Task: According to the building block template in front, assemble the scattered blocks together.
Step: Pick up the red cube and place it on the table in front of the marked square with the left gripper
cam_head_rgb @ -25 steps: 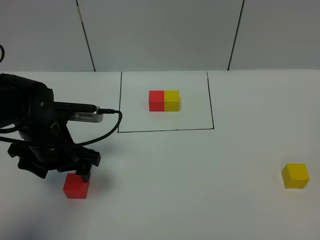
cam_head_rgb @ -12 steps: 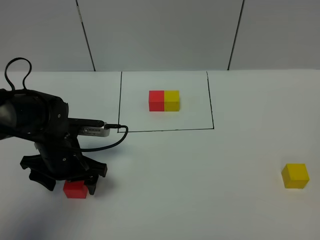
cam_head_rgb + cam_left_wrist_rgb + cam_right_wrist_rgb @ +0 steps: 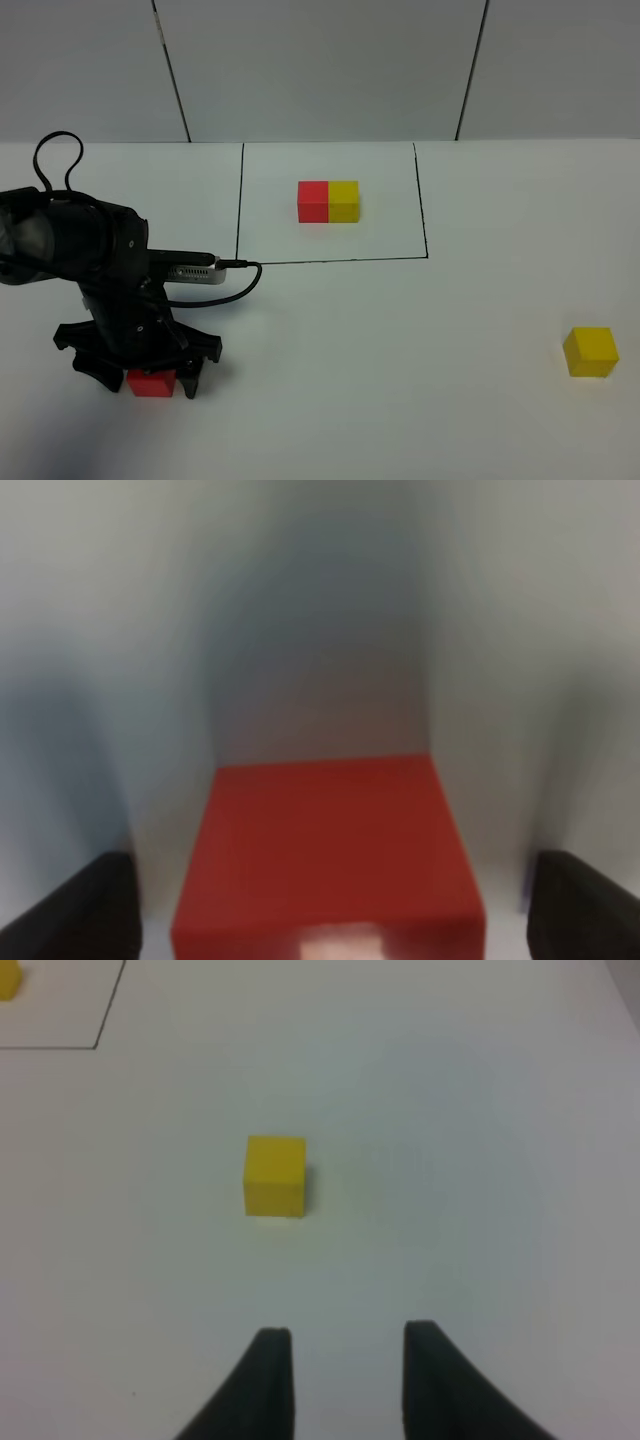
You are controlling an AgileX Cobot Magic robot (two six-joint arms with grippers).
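- Exterior high: red block (image 3: 151, 383) is straddled by the open left claw (image 3: 148, 381).
- Short of the yellow block (image 3: 274, 1175), the right claw (image 3: 345, 1345) is held open.

The table (image 3: 400, 330) is plain white, with a thin black outline (image 3: 330, 262) drawn on it. The block pair (image 3: 329, 201) inside is half red, half yellow. The red block (image 3: 325, 850) and the yellow block (image 3: 590, 352) outside it are each one flat colour. The left gripper (image 3: 148, 380) and right gripper (image 3: 345, 1348) are black.
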